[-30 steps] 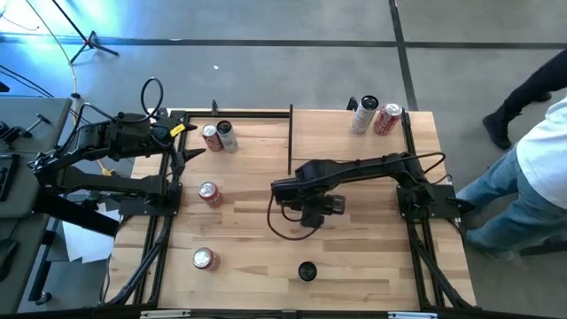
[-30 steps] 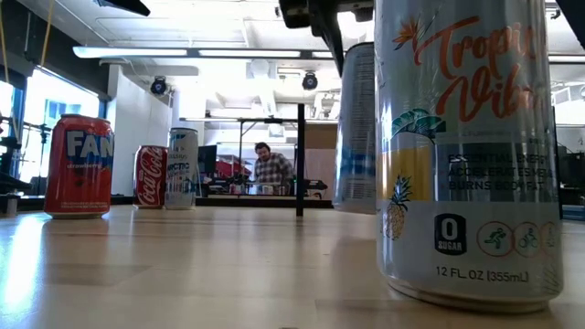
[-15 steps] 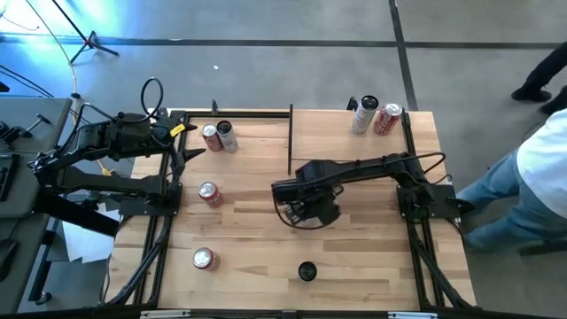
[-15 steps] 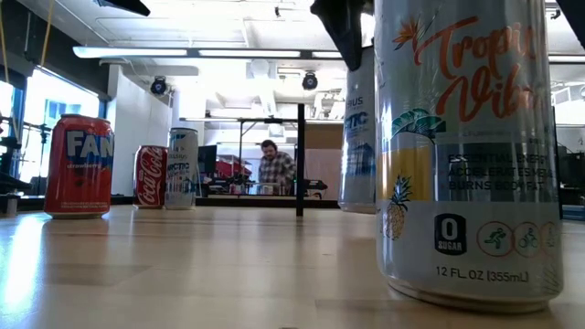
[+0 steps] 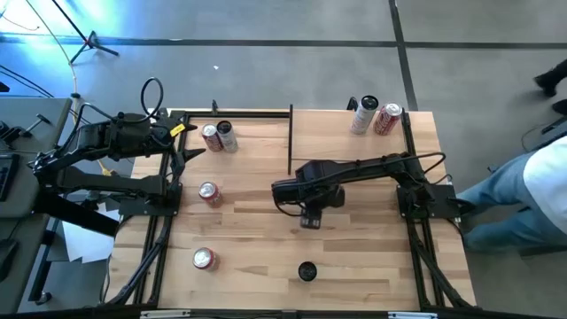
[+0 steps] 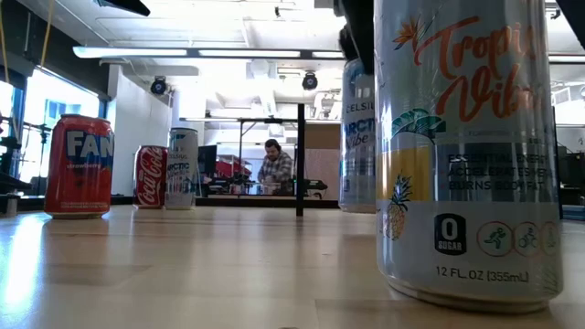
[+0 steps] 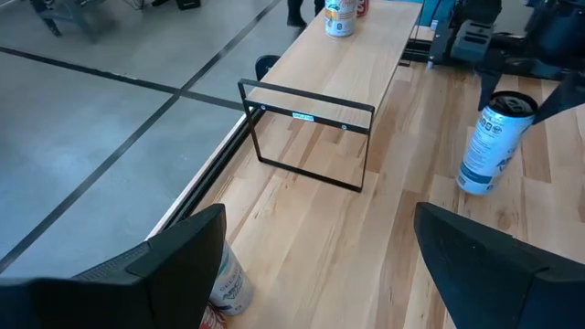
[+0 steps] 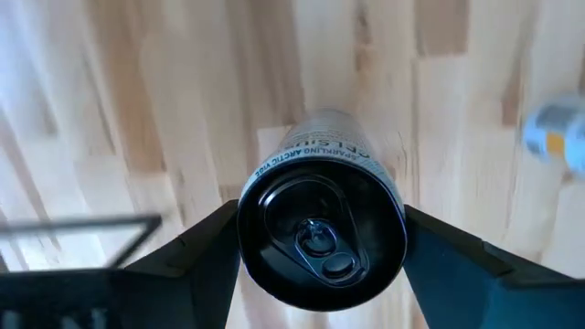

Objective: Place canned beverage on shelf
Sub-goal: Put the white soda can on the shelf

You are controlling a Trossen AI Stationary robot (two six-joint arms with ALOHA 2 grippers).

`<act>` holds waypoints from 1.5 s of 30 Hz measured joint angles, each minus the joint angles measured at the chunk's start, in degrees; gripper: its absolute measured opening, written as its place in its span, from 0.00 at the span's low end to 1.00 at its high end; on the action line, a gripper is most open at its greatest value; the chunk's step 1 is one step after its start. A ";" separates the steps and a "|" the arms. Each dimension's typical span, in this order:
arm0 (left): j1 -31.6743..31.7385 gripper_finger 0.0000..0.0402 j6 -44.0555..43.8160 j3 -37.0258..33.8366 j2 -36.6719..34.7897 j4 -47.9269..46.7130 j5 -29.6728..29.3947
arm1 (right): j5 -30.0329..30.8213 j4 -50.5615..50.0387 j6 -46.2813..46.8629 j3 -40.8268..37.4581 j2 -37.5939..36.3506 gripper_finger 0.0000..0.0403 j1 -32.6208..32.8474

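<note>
Movement of the can (image 8: 320,228), clamped in the right gripper (image 5: 309,213), turns it about in place, not yet on the shelf, while the left gripper (image 5: 193,146) waits wide at the surface's edge.

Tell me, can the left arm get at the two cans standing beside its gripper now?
Probably yes. The left gripper is open and apart from the two cans, with only bare table between them.

1. The right arm reaches over the worktop's (image 5: 248,239) middle, its right gripper (image 5: 309,215) pointing straight down, jaws closed on a tall can (image 8: 322,217).
2. The left arm waits folded at the worktop's left edge, left gripper (image 5: 191,147) jaws apart.
</note>
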 joint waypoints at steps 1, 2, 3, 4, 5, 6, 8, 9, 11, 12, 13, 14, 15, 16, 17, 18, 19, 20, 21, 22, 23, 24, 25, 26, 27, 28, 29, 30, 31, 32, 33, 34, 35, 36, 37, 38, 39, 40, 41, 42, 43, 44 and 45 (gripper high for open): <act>0.00 0.83 0.00 0.00 -0.02 0.00 0.00 | 0.59 0.01 -2.54 0.00 0.00 0.62 0.00; 0.00 0.83 0.00 -0.02 0.00 -0.02 0.00 | 1.21 -0.01 -5.00 0.00 0.00 0.62 0.00; 0.00 0.83 0.00 -0.02 0.00 -0.01 0.01 | 1.75 0.00 -7.31 0.00 0.00 0.62 0.00; 0.00 0.83 0.00 -0.02 -0.02 0.00 0.01 | 2.28 0.02 -9.60 0.00 0.00 0.62 0.00; 0.01 0.83 0.00 0.00 0.00 -0.02 0.00 | 2.69 0.01 -11.83 0.00 0.00 0.62 0.00; 0.00 0.83 0.00 0.00 -0.01 -0.02 0.02 | 3.04 -0.01 -13.28 0.00 0.00 0.62 0.00; 0.01 0.83 0.00 -0.01 -0.01 -0.01 0.02 | 3.40 -0.01 -13.79 0.00 0.00 0.62 0.00; 0.02 0.83 0.00 -0.02 0.00 -0.02 0.00 | 3.45 -0.01 -13.79 0.00 0.01 0.63 0.00; 0.01 0.83 0.00 -0.01 0.00 0.00 0.00 | 3.08 -0.01 -13.79 -0.01 0.30 0.63 0.00; 0.02 0.83 0.00 0.00 0.00 -0.02 0.00 | 2.78 0.01 -13.79 -0.11 0.41 0.63 0.00; 0.01 0.83 0.00 -0.01 -0.01 -0.02 0.00 | 2.55 0.00 -13.79 -0.41 0.57 0.63 0.03; 0.01 0.83 0.00 -0.01 -0.01 0.00 0.02 | 2.45 0.08 -13.79 -0.89 0.57 0.63 0.07; 0.02 0.83 0.00 -0.01 0.00 -0.01 0.01 | 2.27 0.08 -13.79 -1.25 0.68 0.63 0.15; 0.00 0.83 0.00 -0.01 0.00 -0.02 0.00 | 1.85 0.04 -13.79 -1.77 0.70 0.63 0.17; 0.00 0.83 0.00 0.00 -0.02 -0.01 0.00 | 1.38 -0.02 -13.79 -2.20 0.70 0.63 0.17; 0.00 0.83 0.00 -0.02 -0.02 0.00 0.00 | 0.99 0.00 -13.74 -2.59 0.70 0.63 0.17; 0.02 0.83 0.00 0.00 0.00 -0.02 0.00 | 0.81 0.06 -13.79 -2.95 0.60 0.63 0.17; 0.02 0.83 0.00 -0.02 -0.02 -0.02 0.00 | 0.75 0.06 -13.78 -3.09 0.57 0.63 0.17; 0.01 0.83 0.00 -0.01 0.00 -0.01 0.01 | 0.63 0.07 -13.75 -3.25 0.53 0.63 0.17; 0.01 0.83 0.00 -0.01 0.00 -0.02 0.02 | 0.54 0.06 -13.70 -3.30 0.52 0.63 0.17; 0.00 0.83 0.00 0.00 0.00 0.00 0.00 | 0.43 0.07 -13.61 -3.30 0.52 0.63 0.17; 0.00 0.83 0.00 0.00 -0.02 -0.02 0.00 | 0.31 0.08 -13.61 -3.30 0.52 0.63 0.15; 0.01 0.83 0.00 -0.01 -0.02 -0.02 0.01 | 0.21 0.08 -13.53 -3.32 0.52 0.63 0.08; 0.00 0.83 0.00 0.00 0.00 -0.01 0.02 | 0.15 0.07 -12.85 -3.32 0.52 0.63 0.04; 0.00 0.83 0.00 0.00 -0.01 -0.01 0.01 | 0.09 0.08 -11.97 -3.34 0.52 0.63 0.02; 0.00 0.83 0.00 -0.01 -0.02 -0.02 0.01 | 0.06 0.08 -10.81 -3.34 0.52 0.63 0.02; 0.01 0.83 0.00 -0.01 -0.02 -0.02 0.01 | 0.01 0.08 -10.32 -3.34 0.52 0.63 0.02; 0.01 0.83 0.00 -0.01 0.00 -0.01 0.00 | -0.06 0.08 -9.82 -3.34 0.52 0.63 0.02; 0.01 0.83 0.00 0.00 0.00 -0.02 0.00 | -0.09 0.06 -9.68 -3.36 0.52 0.63 0.01; 0.01 0.83 0.00 -0.02 -0.01 -0.02 0.00 | -0.13 0.06 -9.68 -3.37 0.52 0.63 0.00; 0.01 0.83 0.00 0.00 -0.01 -0.01 0.00 | -0.15 0.06 -9.64 -3.37 0.52 0.63 0.00; 0.01 0.83 0.00 -0.01 -0.01 -0.02 0.01 | -0.16 0.06 -9.42 -3.37 0.52 0.63 0.00; 0.02 0.83 0.00 -0.02 -0.02 -0.02 0.00 | -0.23 0.06 -9.08 -3.39 0.55 0.63 0.00; 0.00 0.83 0.00 -0.02 0.00 -0.02 0.00 | -0.35 0.06 -8.93 -3.39 0.55 0.63 0.00; 0.01 0.83 0.00 -0.01 0.00 -0.01 0.01 | -0.54 0.04 -8.65 -3.39 0.55 0.63 0.00; 0.00 0.83 0.00 -0.02 -0.01 -0.02 0.00 | -0.65 0.04 -8.63 -3.39 0.55 0.63 0.00; 0.00 0.83 0.00 -0.01 -0.01 0.00 0.00 | -0.68 0.04 -8.61 -3.39 0.55 0.63 0.00; 0.01 0.83 0.00 -0.01 -0.01 -0.01 0.00 | -0.70 0.03 -8.51 -3.39 0.57 0.63 0.00; 0.01 0.83 0.00 -0.01 -0.01 -0.01 0.01 | -0.77 0.00 -8.17 -3.39 0.58 0.64 0.00; 0.02 0.83 0.00 0.00 0.00 -0.02 0.01 | -1.04 0.04 -7.51 -3.39 0.59 0.65 0.00; 0.02 0.83 0.00 -0.02 -0.02 0.00 0.00 | -1.49 0.01 -6.54 -3.41 0.62 0.67 0.00; 0.00 0.83 0.00 -0.02 0.00 0.00 0.00 | -2.37 0.04 -5.75 -3.48 0.69 0.69 -0.02; 0.00 0.83 0.00 -0.02 0.00 -0.02 0.00 | -3.74 0.28 -5.11 -3.52 0.92 0.71 -0.04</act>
